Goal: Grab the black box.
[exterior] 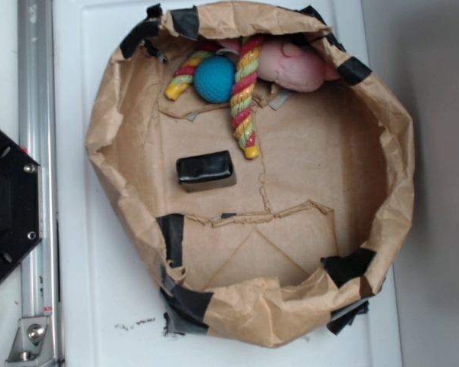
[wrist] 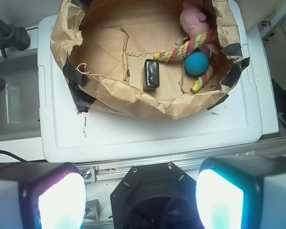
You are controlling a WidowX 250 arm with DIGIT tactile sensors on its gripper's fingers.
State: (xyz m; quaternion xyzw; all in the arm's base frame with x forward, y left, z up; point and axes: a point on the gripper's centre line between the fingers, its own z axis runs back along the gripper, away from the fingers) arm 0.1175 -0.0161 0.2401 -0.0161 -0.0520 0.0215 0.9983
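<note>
On bag floor, approx centre-left: black box (exterior: 206, 170) (wrist: 152, 73) lies flat, untouched, blue ball (exterior: 215, 79) at its 12 o'clock. Gripper (wrist: 140, 198) well apart, outside paper bag (exterior: 382, 138), jaws spread wide, empty. Nothing done yet; approach, descent, grasp all left.

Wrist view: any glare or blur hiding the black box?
Wrist view: the gripper fingers are blown out and blurred, but the small glossy black box stays sharp with slight sheen. Exterior view: even light, mild reflection on the box.
</note>
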